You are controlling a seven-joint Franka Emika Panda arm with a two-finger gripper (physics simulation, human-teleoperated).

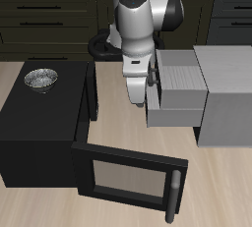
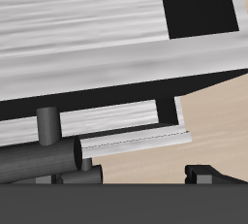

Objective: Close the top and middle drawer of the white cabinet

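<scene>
**Spotter:** Where do the drawers stand?

**Me:** I see the white cabinet (image 1: 228, 93) on the desk (image 1: 39, 69), at the right of my exterior view. The top drawer (image 1: 180, 74) is pulled out toward the middle of the desk, and the middle drawer (image 1: 175, 108) under it reaches a little farther out. In the wrist view a dark bar handle (image 2: 44, 155) sits close beneath a pale drawer front (image 2: 87, 34).

**Spotter:** And the end effector?

**Me:** The end effector (image 1: 137, 95) hangs just beside the drawer fronts. I cannot tell whether its fingers are wide or narrow.

**Spotter:** Anything else?

**Me:** A black box (image 1: 39, 123) stands at the left with a metal bowl (image 1: 41, 77) on top, its windowed door (image 1: 128, 177) swung open toward the near edge.
</scene>
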